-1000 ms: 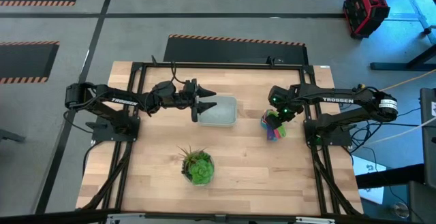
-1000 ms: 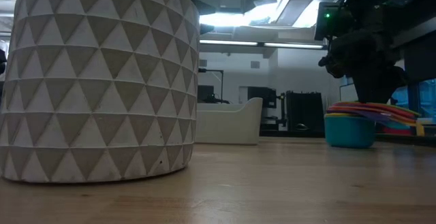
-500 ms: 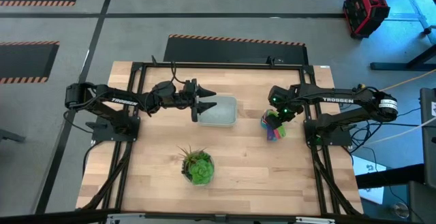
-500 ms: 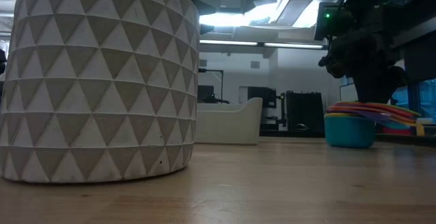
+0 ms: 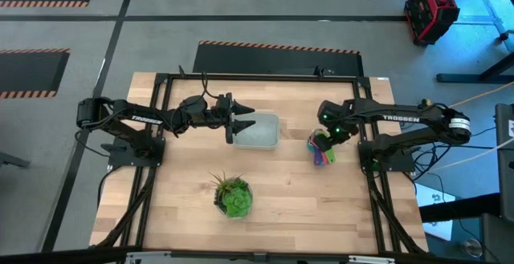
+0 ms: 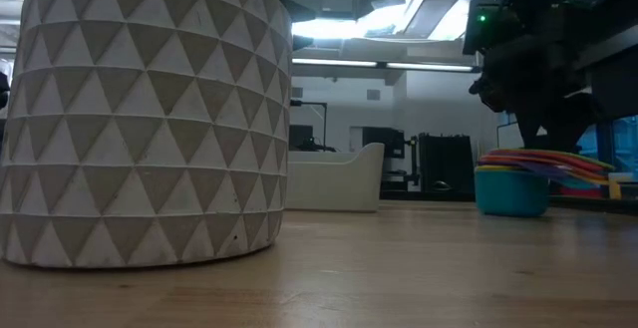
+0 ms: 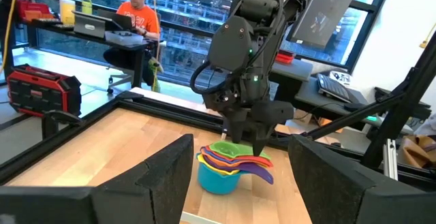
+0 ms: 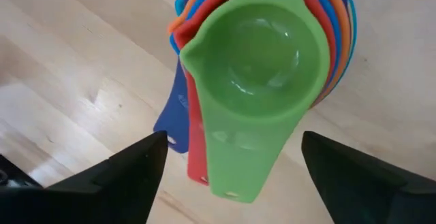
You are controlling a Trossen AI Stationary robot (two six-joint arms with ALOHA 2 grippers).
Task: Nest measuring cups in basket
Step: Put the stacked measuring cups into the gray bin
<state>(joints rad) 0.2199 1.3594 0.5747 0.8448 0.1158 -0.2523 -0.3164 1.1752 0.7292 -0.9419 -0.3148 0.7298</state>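
The high view looks straight down on the whole tabletop (image 5: 265, 192) from well above. The low view sits at tabletop level, right against the white plant pot (image 6: 145, 119), facing the room. The left wrist view looks across toward 3 o'clock at the measuring cups (image 7: 228, 166). The right wrist view looks straight down on the same stack, very near; all four views share it.
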